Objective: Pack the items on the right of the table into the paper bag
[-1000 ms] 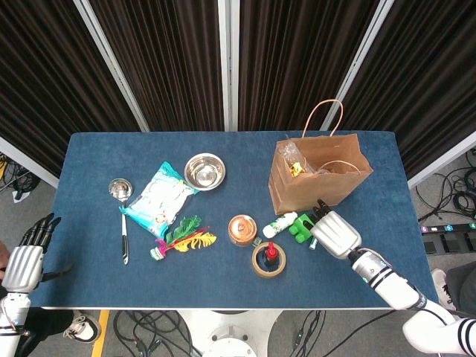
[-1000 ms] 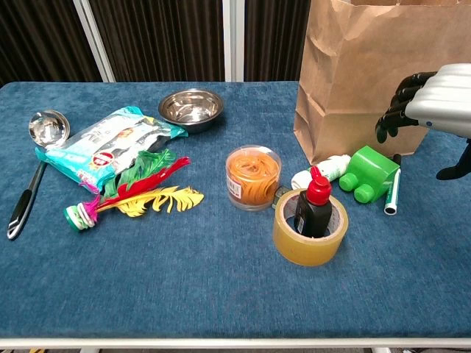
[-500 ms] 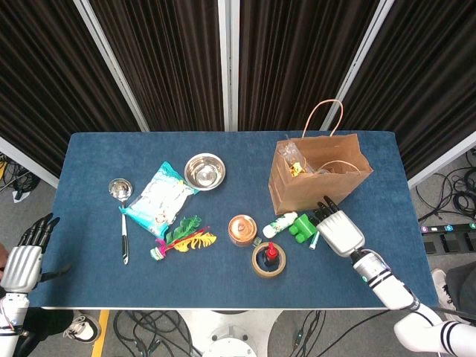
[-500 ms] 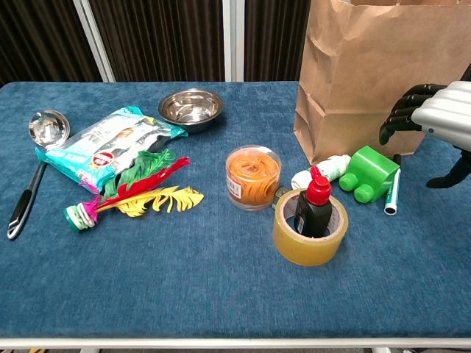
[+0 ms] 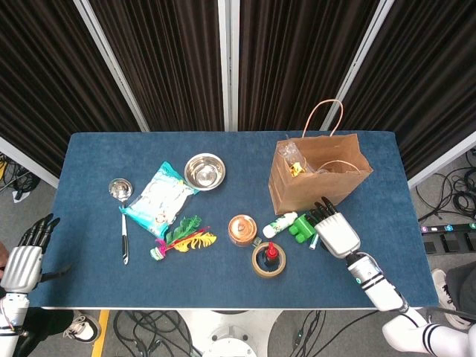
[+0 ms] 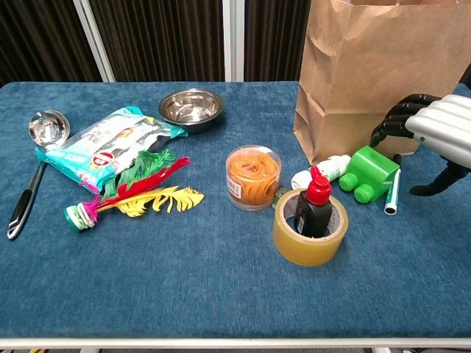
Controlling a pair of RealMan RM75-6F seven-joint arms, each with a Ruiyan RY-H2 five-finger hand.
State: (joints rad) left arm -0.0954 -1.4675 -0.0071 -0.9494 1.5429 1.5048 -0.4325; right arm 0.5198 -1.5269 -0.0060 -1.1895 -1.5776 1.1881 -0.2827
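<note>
Several items are still waiting on the right side of the table [image 5: 97, 160]: a green block [image 6: 374, 173], a marker [image 6: 392, 193] just beside it, a small white bottle [image 6: 322, 170], a roll of tape [image 6: 309, 229] with a red-capped bottle [image 6: 314, 202] standing inside it, and a tub of orange rubber bands [image 6: 252, 176]. The paper bag [image 5: 320, 178] stands upright and open just behind them, with something already inside it.

You look to be at the reach-and-grasp step for the green block. Your right hand [image 5: 336, 230] hangs just to the right of it, above the marker, holding nothing. Its dark fingers [image 6: 397, 119] are partly curled and spread apart, pointing toward the bag's lower front, with the thumb hanging down on the far side of the marker. No finger appears to touch the block, though the angle makes that hard to confirm.

Next you would need to bring the hand lower and left so fingers and thumb straddle the block, then close. Mind the bag wall just behind.

Your left hand [image 5: 26, 256] sits off the table's near left corner, fingers extended and empty.
</note>
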